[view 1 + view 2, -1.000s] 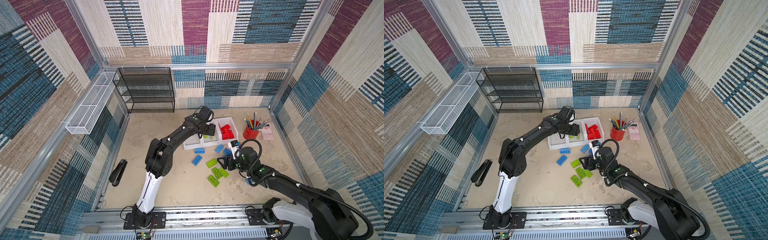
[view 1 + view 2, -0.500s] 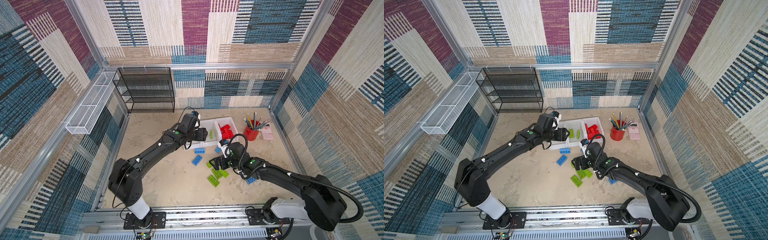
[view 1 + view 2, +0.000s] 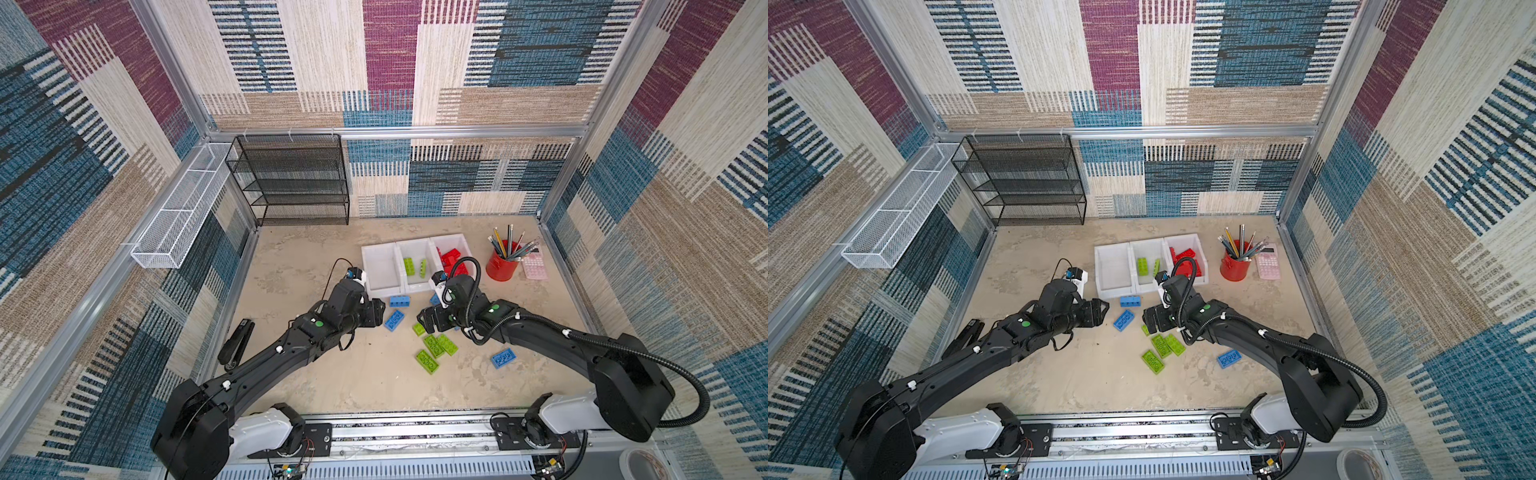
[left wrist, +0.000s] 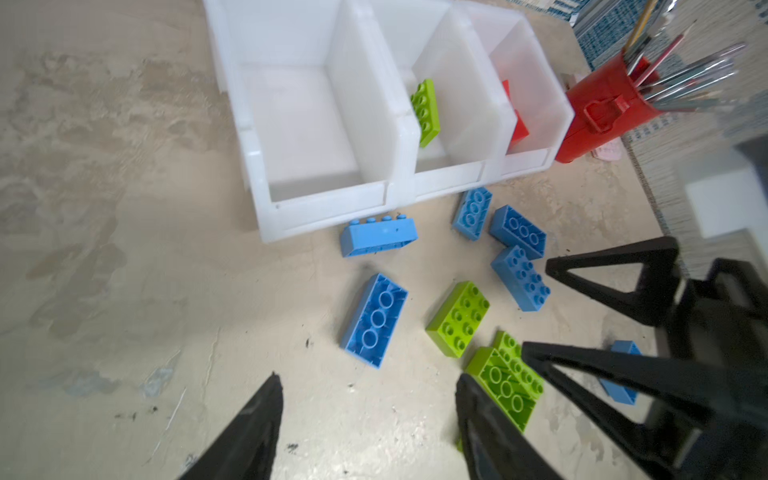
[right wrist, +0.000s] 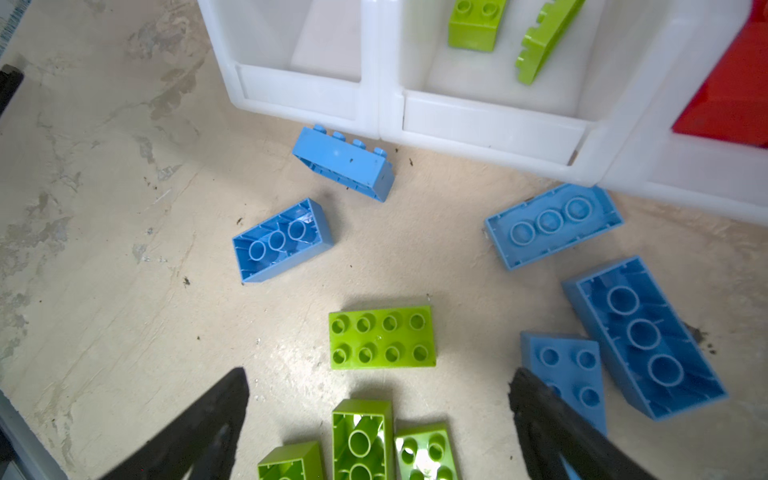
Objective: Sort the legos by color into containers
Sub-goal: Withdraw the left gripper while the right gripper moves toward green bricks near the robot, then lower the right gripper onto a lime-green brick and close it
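By loose legos (image 3: 434, 345), L gripper (image 3: 381, 312) & R gripper (image 3: 423, 322) both spread, empty.

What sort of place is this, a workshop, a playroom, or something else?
Most likely a robot test cell: an aluminium frame with patterned wall panels closes it in, the left arm and right arm stand on a rail, and props lie about: legos, white bins, a pencil cup.

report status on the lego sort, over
Left gripper open, empty; right gripper open over green brick. Blue bricks all loose on table, left bin empty. Two greens in middle bin, reds in right bin. Nothing blocking.
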### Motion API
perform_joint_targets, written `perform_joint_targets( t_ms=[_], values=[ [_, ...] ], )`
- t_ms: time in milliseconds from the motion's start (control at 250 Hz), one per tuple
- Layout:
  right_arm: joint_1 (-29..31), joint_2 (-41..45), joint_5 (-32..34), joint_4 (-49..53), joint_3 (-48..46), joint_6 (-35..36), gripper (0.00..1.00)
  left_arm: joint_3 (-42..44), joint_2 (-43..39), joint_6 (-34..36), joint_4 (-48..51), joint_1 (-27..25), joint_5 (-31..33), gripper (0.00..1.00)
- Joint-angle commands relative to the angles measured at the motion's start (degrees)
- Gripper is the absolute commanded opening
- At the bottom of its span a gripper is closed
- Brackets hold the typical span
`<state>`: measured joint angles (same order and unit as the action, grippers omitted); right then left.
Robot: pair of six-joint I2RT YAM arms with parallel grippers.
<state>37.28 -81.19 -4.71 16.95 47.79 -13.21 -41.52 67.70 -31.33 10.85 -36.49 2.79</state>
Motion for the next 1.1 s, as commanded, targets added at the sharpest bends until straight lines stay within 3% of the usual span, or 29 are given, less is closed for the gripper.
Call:
perform_joint_targets(
  t_ms=[0, 336, 808, 924, 1096],
  values=[
    [0.3, -1.7, 1.3, 1.1, 1.3, 0.8, 0.99, 3.5, -1.4, -0.6, -3.1, 0.1, 1.8, 0.67],
    [2.6, -9.0, 4.4, 2.5, 5.0, 1.9, 1.0, 9.7, -3.8, 0.5, -4.6, 0.1, 3.7, 0.67],
    [5.9, -18.0, 8.6, 5.9, 8.8, 2.4, 0.92, 10.8, -3.9, 0.8, -5.5, 0.1, 4.3, 0.67],
    [6.4, -19.0, 11.0, 5.8, 9.1, 1.8, 0.86, 10.8, -3.6, 0.7, -5.4, 0.1, 4.2, 0.67],
    [6.8, -19.1, 12.7, 6.0, 9.2, 1.0, 0.68, 10.5, -3.1, 0.7, -5.1, 0.1, 4.5, 0.67]
  ],
)
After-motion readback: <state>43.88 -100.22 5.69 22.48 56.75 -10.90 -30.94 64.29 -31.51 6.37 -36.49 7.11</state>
